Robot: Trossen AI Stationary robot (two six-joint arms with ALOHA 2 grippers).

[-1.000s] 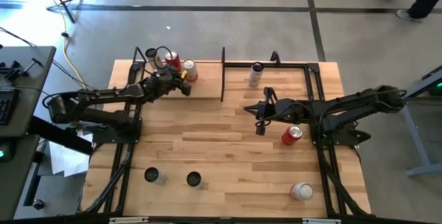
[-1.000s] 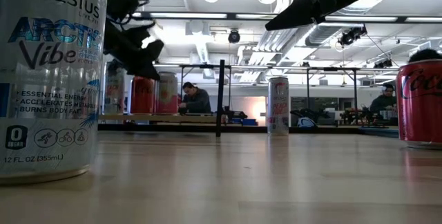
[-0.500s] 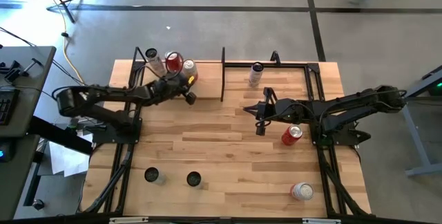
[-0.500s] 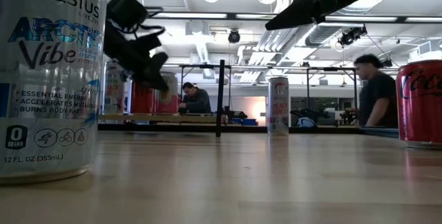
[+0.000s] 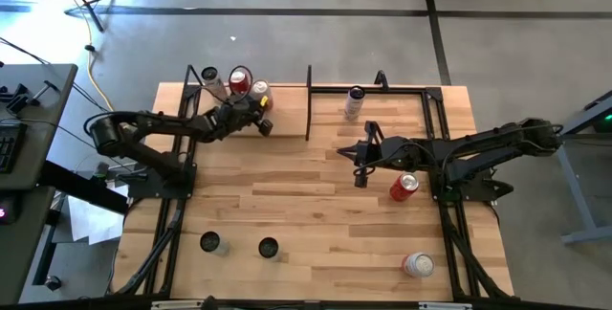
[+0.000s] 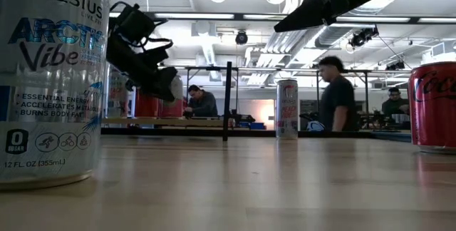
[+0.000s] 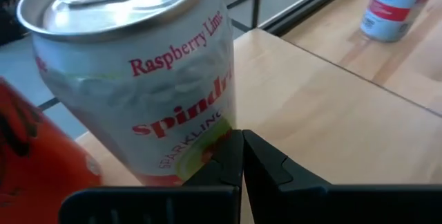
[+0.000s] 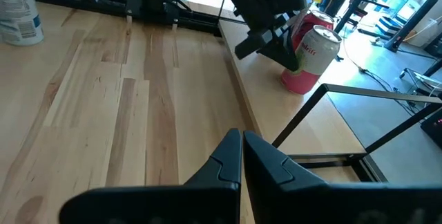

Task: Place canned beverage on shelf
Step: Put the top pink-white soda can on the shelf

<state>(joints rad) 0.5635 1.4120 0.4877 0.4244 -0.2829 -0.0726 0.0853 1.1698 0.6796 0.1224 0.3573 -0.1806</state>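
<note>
spindrift can [image 7: 138, 79] stands on the shelf [image 5: 287, 123]; the left gripper [image 5: 263, 126], fingers together and empty, is still right up against it, so this placement doesn't look done yet.

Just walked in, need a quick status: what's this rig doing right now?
Stocking cans onto the shelf. The left pincer is shut and empty, over the shelf right beside the Spindrift can, which stands upright there next to a red can and another can. The right pincer, also shut and empty, waits mid-table beside a red can.
</note>
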